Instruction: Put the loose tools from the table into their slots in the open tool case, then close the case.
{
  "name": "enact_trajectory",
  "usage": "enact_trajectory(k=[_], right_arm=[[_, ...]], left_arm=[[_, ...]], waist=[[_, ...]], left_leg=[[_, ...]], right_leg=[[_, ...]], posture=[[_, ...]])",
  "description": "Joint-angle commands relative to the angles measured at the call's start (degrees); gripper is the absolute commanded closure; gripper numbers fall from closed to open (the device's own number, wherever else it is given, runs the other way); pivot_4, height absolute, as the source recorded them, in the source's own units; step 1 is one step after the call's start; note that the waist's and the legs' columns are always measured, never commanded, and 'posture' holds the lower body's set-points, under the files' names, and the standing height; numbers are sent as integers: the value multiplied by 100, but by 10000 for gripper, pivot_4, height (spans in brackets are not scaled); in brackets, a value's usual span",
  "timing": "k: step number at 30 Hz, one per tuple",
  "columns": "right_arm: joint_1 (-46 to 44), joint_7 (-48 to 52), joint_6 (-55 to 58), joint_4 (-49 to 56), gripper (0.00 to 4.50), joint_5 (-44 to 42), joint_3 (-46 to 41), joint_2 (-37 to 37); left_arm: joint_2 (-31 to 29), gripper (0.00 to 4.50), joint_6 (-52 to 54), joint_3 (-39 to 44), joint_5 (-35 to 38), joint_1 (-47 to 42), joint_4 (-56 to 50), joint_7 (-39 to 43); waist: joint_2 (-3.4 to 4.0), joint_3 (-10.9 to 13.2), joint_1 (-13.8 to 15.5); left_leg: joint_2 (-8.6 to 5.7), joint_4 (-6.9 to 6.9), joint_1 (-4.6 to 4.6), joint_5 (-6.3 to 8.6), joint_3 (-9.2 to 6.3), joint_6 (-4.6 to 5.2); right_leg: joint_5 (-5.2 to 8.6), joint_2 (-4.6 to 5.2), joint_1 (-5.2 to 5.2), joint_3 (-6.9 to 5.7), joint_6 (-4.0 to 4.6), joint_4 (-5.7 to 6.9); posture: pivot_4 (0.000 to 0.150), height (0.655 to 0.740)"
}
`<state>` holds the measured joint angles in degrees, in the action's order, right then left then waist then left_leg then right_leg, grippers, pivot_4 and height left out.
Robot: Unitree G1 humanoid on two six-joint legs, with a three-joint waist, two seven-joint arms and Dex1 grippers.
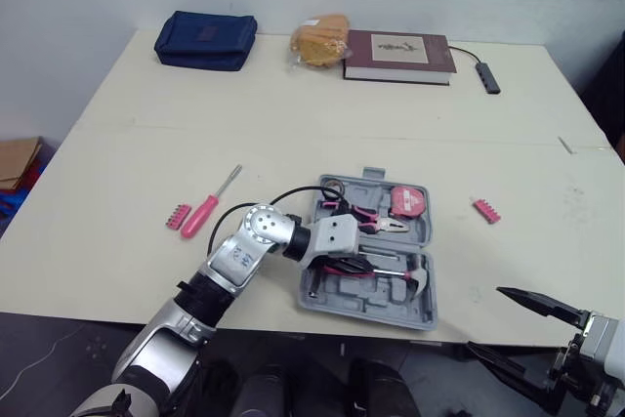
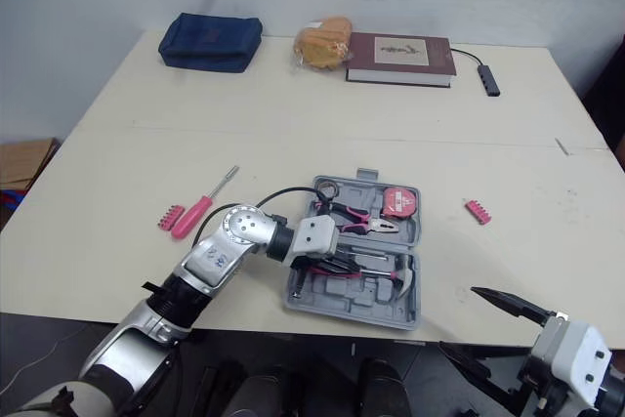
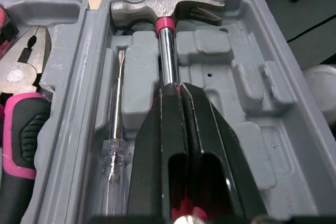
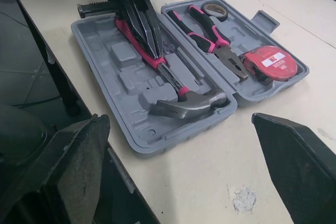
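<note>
Mostly, the hammer (image 3: 167, 10) is sitting in the near half of the case (image 1: 337, 292), its pink grip vanishing under the left gripper (image 3: 179, 85), whose fingers are shut tight over that handle, leaving only the head and steel shank showing. Off the case's near right corner, the right gripper (image 1: 484, 318) is hanging spread wide, holding nothing, its lower finger hard to make out against the dark. Left of the case, a pink screwdriver (image 1: 207, 207) is lying loose.
</note>
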<state>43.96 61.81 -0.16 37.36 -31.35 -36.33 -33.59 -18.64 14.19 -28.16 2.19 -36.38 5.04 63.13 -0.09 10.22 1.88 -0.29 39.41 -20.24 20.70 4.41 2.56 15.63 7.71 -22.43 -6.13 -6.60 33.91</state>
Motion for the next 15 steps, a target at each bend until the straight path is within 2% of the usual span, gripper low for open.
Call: enact_trajectory(k=[1, 4, 8, 15], right_arm=[[73, 5, -118, -5, 0, -13, -115, 14], [49, -18, -119, -20, 0, -9, -106, 10], [45, -45, -121, 0, 0, 6, -74, 21], [63, -111, -104, 65, 0, 11, -64, 52]], left_arm=[[-148, 44886, 395, -360, -433, 36, 70, -23], [-191, 44886, 383, -529, -541, -30, 132, 50], [-239, 44886, 926, -842, -761, -96, 242, 105], [-305, 44886, 804, -1423, -1196, -65, 912, 94]], waist=[[-1, -5, 6], [5, -22, 14], [7, -62, 35], [-7, -190, 59]], left_leg=[[0, 0, 1, 0, 0, 0], [0, 0, 5, 1, 0, 0], [1, 0, 7, 3, 0, 0], [5, -1, 17, 15, -1, 3]], right_leg=[[0, 0, 1, 1, 0, -2], [0, 5, 2, 2, 1, -4], [1, 21, 5, 2, 1, -7], [7, 39, 13, -2, 11, -13]], posture=[[1500, 7400], [1500, 7400], [1500, 7400], [1500, 7400]])
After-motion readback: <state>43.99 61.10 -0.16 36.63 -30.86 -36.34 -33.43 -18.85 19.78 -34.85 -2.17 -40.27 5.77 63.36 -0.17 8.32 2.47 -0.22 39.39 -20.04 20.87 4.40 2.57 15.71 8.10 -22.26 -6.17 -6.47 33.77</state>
